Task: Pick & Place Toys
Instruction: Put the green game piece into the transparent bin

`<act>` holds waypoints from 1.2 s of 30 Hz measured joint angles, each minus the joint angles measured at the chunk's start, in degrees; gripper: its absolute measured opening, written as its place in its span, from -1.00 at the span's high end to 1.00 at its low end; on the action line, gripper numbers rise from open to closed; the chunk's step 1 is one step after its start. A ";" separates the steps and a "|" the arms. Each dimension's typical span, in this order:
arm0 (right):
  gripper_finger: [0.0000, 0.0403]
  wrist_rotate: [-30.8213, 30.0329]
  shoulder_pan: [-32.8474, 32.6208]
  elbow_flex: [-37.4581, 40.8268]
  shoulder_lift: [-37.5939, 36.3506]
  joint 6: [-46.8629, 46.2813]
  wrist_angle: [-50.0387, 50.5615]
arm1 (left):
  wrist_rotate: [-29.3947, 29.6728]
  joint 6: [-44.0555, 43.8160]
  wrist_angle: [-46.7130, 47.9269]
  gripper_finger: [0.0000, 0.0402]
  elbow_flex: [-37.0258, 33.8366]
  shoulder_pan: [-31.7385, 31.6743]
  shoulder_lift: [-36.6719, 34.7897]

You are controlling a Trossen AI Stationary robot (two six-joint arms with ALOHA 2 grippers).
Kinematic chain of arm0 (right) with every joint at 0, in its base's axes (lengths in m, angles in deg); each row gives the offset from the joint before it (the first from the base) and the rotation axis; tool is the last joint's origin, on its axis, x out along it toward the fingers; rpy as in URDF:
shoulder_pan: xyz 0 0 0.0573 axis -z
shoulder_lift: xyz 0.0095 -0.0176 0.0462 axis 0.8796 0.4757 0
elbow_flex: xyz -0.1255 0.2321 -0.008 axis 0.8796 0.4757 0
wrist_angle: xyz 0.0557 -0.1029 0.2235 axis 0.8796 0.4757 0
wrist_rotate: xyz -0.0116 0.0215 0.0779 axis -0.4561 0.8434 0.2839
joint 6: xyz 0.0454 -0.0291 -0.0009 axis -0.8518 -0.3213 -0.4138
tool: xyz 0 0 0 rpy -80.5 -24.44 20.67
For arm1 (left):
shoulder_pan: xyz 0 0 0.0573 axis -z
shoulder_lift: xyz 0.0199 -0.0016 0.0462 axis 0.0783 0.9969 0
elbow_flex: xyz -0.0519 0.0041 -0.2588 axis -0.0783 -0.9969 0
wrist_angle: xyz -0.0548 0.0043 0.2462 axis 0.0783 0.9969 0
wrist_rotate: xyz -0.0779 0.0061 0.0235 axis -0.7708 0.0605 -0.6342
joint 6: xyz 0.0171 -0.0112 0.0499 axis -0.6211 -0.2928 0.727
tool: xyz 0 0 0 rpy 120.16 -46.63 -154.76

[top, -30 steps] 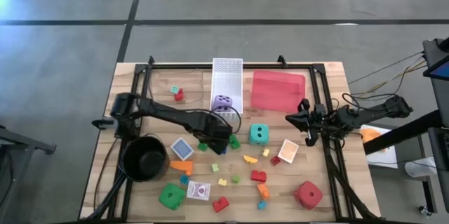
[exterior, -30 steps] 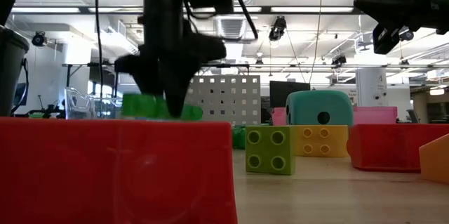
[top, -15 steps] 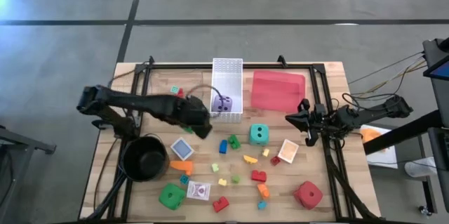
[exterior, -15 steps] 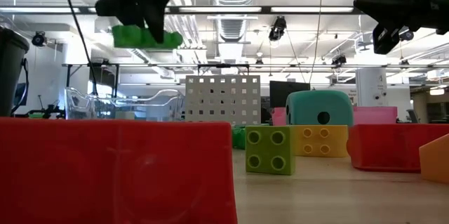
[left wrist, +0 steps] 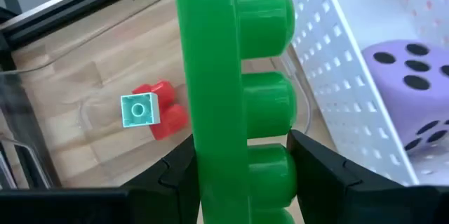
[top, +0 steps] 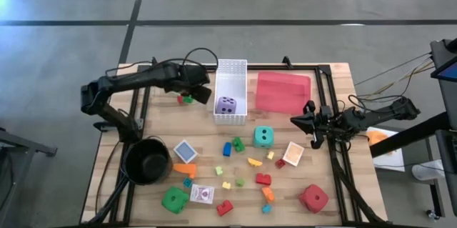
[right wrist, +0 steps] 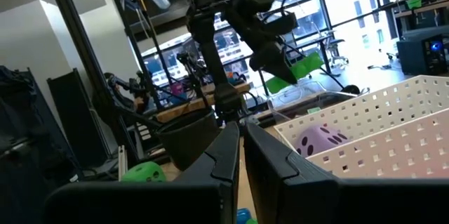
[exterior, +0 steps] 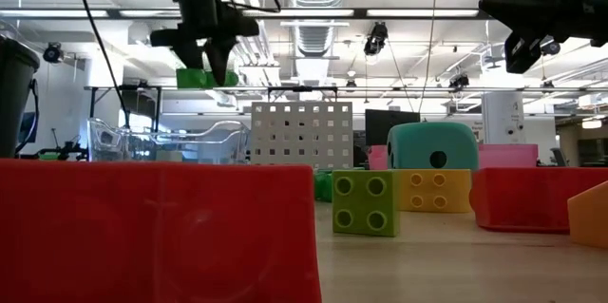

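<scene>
While gripping a green brick [left wrist: 231, 104], left gripper [top: 203, 93] hovers (seemingly beside basket [top: 230, 78]).

left gripper [top: 202, 90] | we see it raised near the table's far edge, arm stretched from the left side, fingers clamped on something || right gripper [top: 298, 121] | we see it hovering by the right edge, fingers closed, empty

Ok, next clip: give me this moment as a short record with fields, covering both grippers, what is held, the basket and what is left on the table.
left gripper: raised beside the white basket, shut on the green brick
right gripper: shut, holding nothing, waiting at the table's right side
basket contents: purple die
red tray: nothing visible in it
still on table: teal die, green die, red die, card packs, small bricks
</scene>
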State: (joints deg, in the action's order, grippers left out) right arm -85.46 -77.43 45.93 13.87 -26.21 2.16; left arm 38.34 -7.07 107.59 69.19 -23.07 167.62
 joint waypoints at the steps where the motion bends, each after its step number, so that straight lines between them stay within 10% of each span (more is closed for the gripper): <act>1: 0.90 0.01 0.00 0.00 0.00 0.00 0.00 | -0.03 0.65 -0.18 0.15 -0.03 -0.42 0.32; 36: 0.90 0.01 0.00 0.00 0.02 0.00 -0.02 | -4.74 6.92 -6.71 0.15 -8.35 -10.24 7.24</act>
State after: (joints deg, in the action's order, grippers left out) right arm -85.45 -77.43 45.93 13.89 -26.22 2.14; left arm 33.60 -0.14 100.87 60.84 -33.31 174.86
